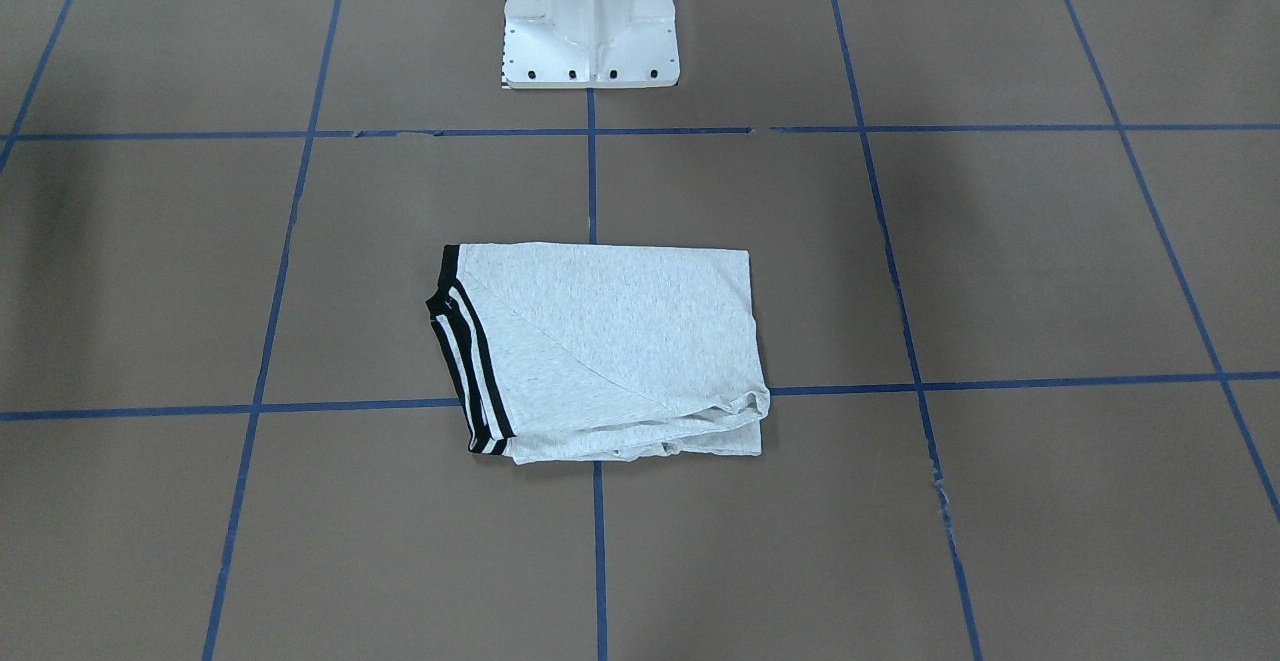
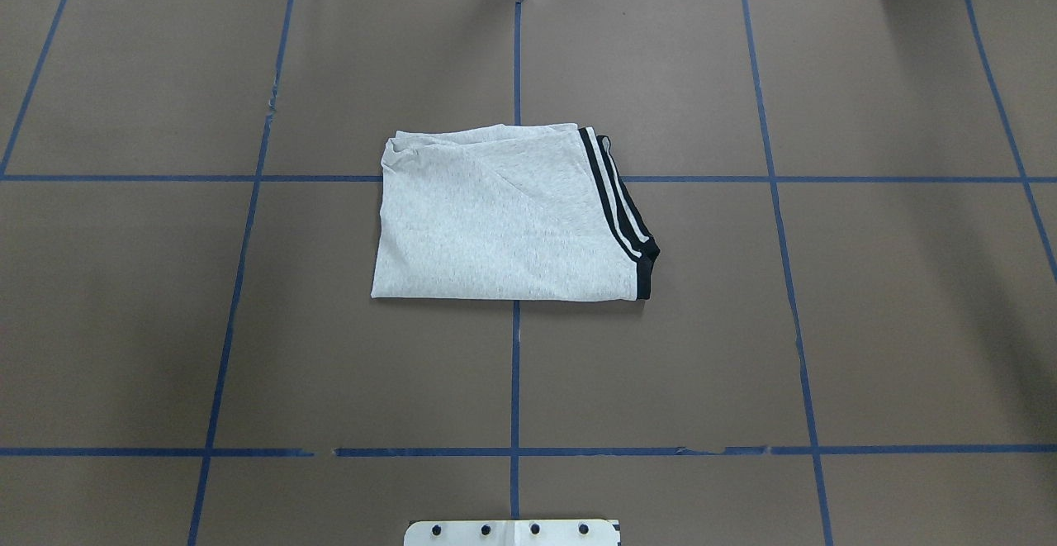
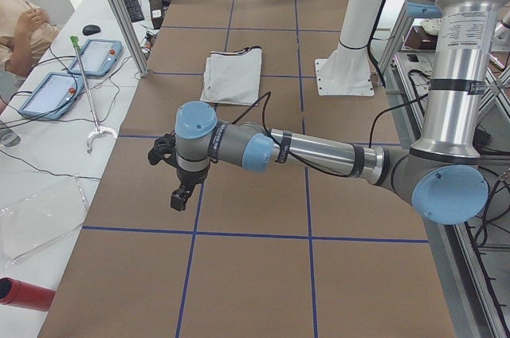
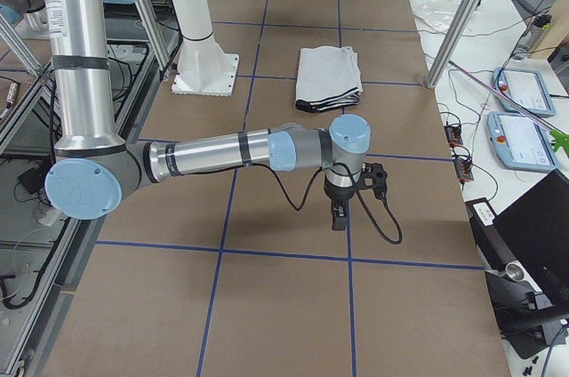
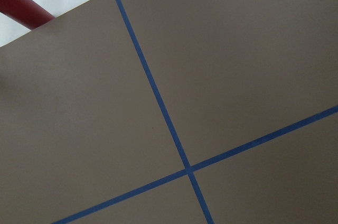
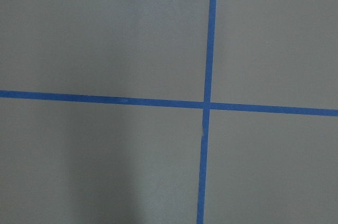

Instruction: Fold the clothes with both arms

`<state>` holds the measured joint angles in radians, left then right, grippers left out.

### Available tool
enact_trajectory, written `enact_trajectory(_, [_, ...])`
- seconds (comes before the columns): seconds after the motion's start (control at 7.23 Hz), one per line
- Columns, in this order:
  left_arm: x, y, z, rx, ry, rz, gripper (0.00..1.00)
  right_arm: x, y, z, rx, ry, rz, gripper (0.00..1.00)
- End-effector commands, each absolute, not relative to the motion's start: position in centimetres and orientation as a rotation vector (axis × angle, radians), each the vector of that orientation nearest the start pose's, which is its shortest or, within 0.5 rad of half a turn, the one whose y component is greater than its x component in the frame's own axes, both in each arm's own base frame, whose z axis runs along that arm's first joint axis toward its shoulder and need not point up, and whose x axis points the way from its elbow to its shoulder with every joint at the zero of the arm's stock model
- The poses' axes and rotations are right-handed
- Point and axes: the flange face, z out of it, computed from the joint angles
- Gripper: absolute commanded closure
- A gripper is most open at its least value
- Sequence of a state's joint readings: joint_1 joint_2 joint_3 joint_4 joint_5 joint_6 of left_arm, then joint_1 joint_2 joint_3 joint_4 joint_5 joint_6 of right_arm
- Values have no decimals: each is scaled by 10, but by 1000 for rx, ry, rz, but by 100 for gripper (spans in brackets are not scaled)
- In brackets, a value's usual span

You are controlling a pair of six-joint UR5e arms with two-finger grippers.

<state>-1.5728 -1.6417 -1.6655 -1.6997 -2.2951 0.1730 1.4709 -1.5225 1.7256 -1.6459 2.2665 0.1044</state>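
Observation:
The clothes, one light grey T-shirt [image 2: 504, 216], lie folded into a rectangle at the middle of the brown table [image 2: 165, 323]. The shirt's black-striped cuff [image 2: 621, 207] runs along its edge; no print shows. The shirt also appears flat in the front view [image 1: 600, 351] and small in both side views [image 3: 233, 76] [image 4: 329, 75]. Nothing touches it. My left gripper [image 3: 182, 194] hangs over bare table far from the shirt, toward the table's left end. My right gripper [image 4: 338, 214] hangs the same way at the other end. I cannot tell whether either is open or shut.
The white pedestal base [image 1: 590, 31] stands behind the shirt. Blue tape lines [image 2: 515, 364] grid the table. A person [image 3: 20, 31], tablets [image 3: 96, 55] and a red cylinder [image 3: 24, 294] are on the side bench. Both wrist views show bare table and tape, the left one also the red cylinder and part of the bench.

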Motion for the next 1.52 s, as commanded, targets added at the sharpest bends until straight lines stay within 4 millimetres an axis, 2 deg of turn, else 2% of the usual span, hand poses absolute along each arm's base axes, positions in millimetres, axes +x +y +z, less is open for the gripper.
enact_trajectory(0.0, [-68,-537,567,341,697,269,1,13,-518,567,55,-711,-51,0])
enact_trajectory(0.14, [-68,-537,563,342,701,261,1,10,-521,560,55,-750,-54,0])
enact_trajectory(0.28, [-69,-523,582,320,708,256,0,7,-520,563,48,-759,-57,0])
enact_trajectory(1.38, [-68,-526,571,339,709,256,0,-11,-522,558,45,-748,-82,0])
